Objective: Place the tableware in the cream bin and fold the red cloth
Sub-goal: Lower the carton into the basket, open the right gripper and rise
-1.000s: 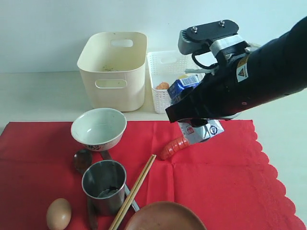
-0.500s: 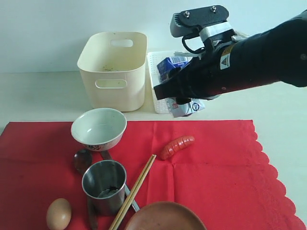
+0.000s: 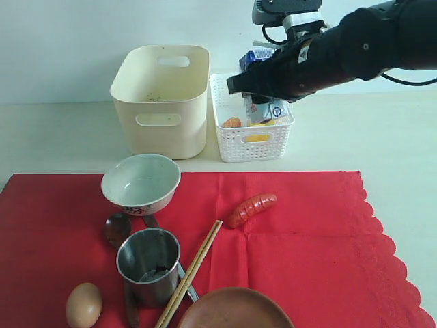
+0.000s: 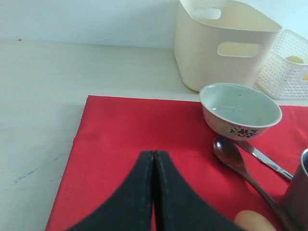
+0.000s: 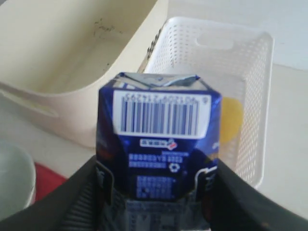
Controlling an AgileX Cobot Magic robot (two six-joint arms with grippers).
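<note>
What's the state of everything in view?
right gripper, shut on milk carton, over white basket
left gripper, shut, empty
white basket, upright, partly filled
cream bin, upright, no tableware inside
white bowl, upright, empty, on red cloth
steel cup, upright, on red cloth
red cloth, spread flat, unfolded
sausage, lying on red cloth

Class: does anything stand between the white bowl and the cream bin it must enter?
Nothing visible does: only red cloth and bare table lie between the white bowl and the cream bin, whose top is open.
</note>
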